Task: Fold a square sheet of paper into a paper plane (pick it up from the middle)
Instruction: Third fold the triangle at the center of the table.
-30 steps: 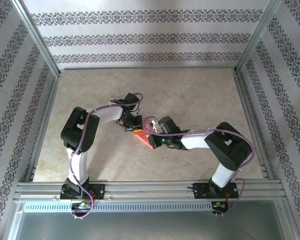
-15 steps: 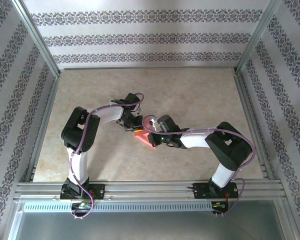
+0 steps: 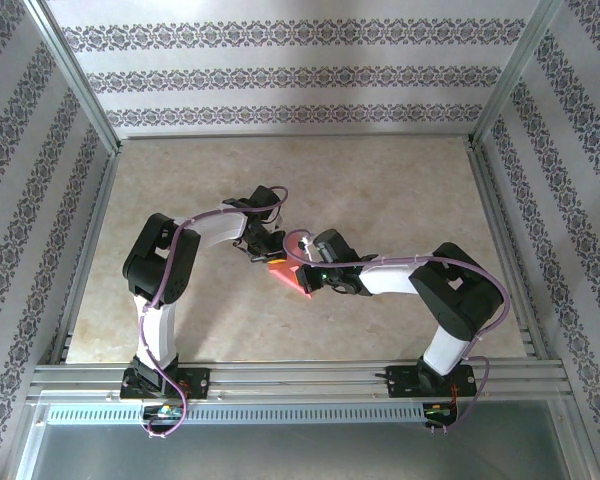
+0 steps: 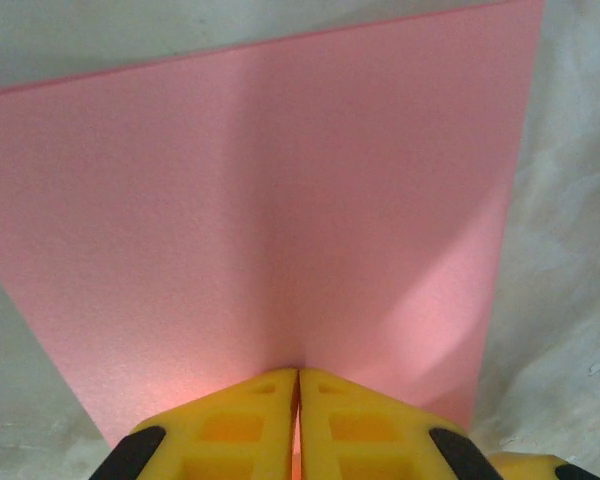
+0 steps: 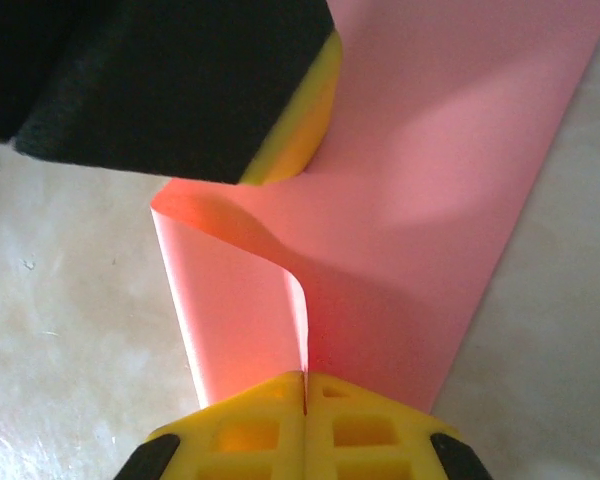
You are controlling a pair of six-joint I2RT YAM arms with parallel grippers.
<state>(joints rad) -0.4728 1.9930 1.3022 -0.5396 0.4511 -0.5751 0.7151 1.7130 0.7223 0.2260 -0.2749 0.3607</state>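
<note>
The left hand (image 4: 298, 373) is pinching the sheet (image 4: 280, 200), fingers pressed together on its near edge. The right hand (image 5: 305, 378) is clamped on another edge, where the sheet curls into a loose fold. The sheet sits mid-surface (image 3: 380, 190) between both hands, perhaps lifted slightly; the top view is too small to confirm.
</note>
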